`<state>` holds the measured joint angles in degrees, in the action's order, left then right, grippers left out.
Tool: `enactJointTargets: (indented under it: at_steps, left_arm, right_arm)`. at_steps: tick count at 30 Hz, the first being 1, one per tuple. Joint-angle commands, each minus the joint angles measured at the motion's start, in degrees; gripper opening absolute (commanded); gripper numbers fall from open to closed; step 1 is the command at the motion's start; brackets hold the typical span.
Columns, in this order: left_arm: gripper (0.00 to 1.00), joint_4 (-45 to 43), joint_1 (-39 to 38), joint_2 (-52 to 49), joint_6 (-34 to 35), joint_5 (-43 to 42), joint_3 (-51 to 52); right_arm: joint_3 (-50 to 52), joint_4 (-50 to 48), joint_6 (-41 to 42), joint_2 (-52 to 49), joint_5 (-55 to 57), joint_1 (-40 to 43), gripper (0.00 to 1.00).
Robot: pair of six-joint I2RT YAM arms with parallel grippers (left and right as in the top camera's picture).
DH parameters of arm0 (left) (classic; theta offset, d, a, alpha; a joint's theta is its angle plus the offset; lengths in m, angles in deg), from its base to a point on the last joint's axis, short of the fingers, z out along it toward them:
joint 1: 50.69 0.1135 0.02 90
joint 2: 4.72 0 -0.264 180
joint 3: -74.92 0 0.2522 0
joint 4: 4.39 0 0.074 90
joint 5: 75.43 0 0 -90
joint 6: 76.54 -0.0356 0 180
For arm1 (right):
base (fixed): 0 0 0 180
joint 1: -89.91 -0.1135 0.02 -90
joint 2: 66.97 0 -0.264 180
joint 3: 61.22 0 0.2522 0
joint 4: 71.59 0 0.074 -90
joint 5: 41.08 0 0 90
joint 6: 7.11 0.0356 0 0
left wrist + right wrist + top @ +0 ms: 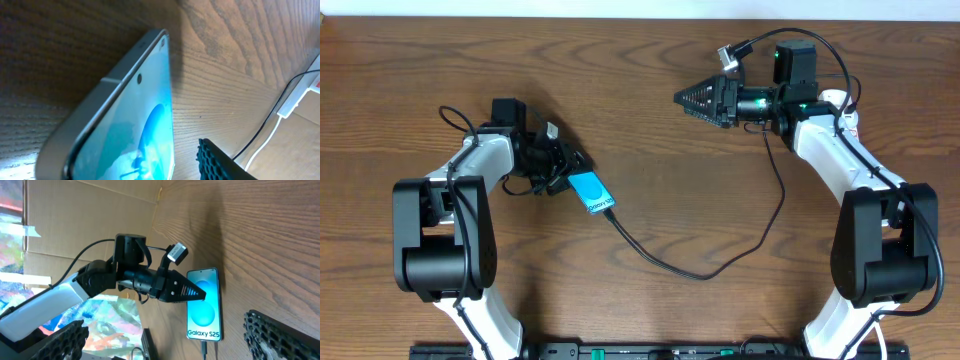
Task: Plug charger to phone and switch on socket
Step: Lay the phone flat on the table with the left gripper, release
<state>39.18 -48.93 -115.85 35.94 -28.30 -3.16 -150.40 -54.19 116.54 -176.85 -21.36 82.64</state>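
Note:
The phone (591, 192) is tilted, its upper end raised off the wooden table, its teal screen up, with "Galaxy S25" at its near end (203, 311). The charger, a thin black cable (700, 274), has its plug tip at the phone's lower end (204, 348) and loops right towards the socket. The socket (836, 98) is mostly hidden under my right arm. My left gripper (572, 168) hovers at the phone's upper end. One of its fingers (220, 162) stands apart from the phone's edge (150, 100), holding nothing. My right gripper (698, 98) is open and empty, raised at the back and pointing left.
A cardboard wall (90, 220) and a colourful sheet (110, 325) lie beyond the table's left side. A white cord (270, 135) and a black cable run from the socket's end (316, 82). Both arm bases stand at the front edge.

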Motion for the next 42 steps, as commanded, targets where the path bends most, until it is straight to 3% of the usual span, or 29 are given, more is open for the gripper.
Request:
enactJointTargets:
  at_steps: [1, 9, 33, 42]
  left_arm:
    - [0.50, 0.83, 0.13, -0.11, -0.68, 0.31, -0.61]
    - [0.59, 4.04, 0.13, -0.11, -0.66, 3.10, -0.61]
    - [0.60, 10.62, 0.13, 0.07, -0.59, 12.52, -0.63]
    - [0.67, 11.74, 0.15, 8.59, 1.57, 19.56, -0.85]
  right_arm:
    - [-0.98, 0.02, -1.18, 0.15, -1.25, -0.35, 0.99]
    - [-0.98, 0.00, -1.20, 0.15, -1.27, -0.35, 0.99]
    - [-0.98, 0.00, -2.03, 0.15, -1.97, -0.35, 0.99]
    - [-0.98, 0.00, -3.10, 0.15, -1.44, 0.07, 0.99]
